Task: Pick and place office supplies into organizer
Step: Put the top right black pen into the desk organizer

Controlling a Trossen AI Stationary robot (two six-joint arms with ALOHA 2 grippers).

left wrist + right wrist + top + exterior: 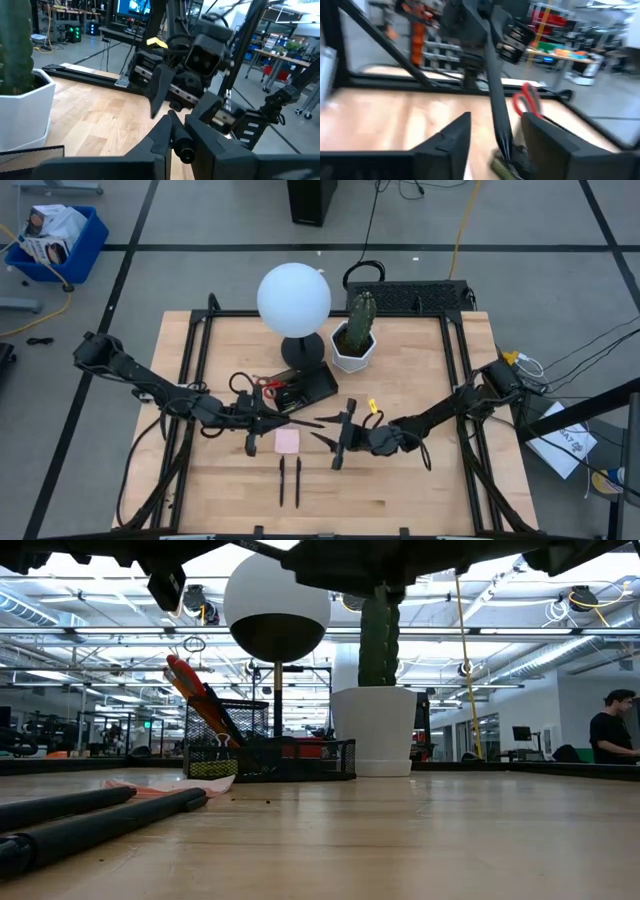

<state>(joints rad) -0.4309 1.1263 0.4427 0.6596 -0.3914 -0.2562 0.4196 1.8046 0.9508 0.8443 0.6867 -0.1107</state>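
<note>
Two slim black pens (pixel 290 480) lie side by side near the counter's (pixel 420 490) front edge. Just behind them sits a pink square pad (pixel 287 441). Behind the pad, the left hand (pixel 268 418) is clenched on a third black pen (pixel 300 421), holding it above the wood and pointing it toward the right hand (pixel 338 438). The right hand's fingers (pixel 455 137) are spread, released, with that pen running between them. Farther back stands the organizer (pixel 305 390), a small black mesh tray. Red-handled scissors (pixel 265 385) lean out of its left end. Beyond it stand a black-based lamp (pixel 293 300) with a white globe and, to its right, a white cactus pot (pixel 353 358).
</note>
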